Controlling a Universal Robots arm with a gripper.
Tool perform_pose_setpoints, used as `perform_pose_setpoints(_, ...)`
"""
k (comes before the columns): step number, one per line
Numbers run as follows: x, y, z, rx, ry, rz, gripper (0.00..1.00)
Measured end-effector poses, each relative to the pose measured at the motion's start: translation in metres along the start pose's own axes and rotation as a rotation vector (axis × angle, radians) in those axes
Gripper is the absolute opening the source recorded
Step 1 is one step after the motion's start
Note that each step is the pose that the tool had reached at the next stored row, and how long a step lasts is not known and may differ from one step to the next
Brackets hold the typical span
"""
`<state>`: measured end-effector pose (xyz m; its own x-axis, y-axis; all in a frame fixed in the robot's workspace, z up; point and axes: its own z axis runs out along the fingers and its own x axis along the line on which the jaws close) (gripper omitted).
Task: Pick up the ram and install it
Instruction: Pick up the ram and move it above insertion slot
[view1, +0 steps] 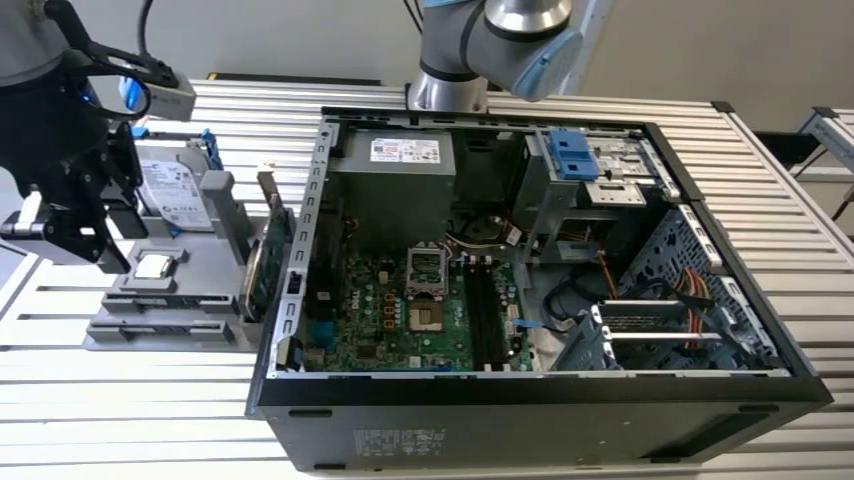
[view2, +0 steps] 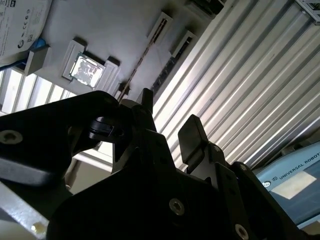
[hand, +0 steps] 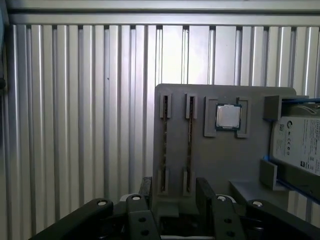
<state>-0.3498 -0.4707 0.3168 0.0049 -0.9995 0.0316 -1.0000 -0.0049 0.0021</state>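
Well off to the side of the gripper (hand: 175, 192), the open computer case (view1: 534, 400) is sitting; the grey holder (hand: 225, 165) is lying directly beneath its parted, empty fingers (hand: 205, 190), with the ram (hand: 165, 142) standing edge-on in slots just ahead of them, processor (hand: 228, 116) alongside

Silver arm (view1: 447, 60), blue cap (view1: 561, 55), black hand (hand: 175, 194)

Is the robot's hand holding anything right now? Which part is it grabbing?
Nothing is held. The gripper has its fingers open with nothing between them. Both ram sticks sit in slots in the gray holder.
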Motion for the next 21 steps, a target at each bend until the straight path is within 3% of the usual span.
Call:
perform_pose_setpoints(13,-0.0022,0.0,0.0084,-0.0001,0.0141,0.0,1.0)
perform_pose_setpoints(21,-0.0038,0.0,0.0142,0.0,0.0191,0.0,1.0)
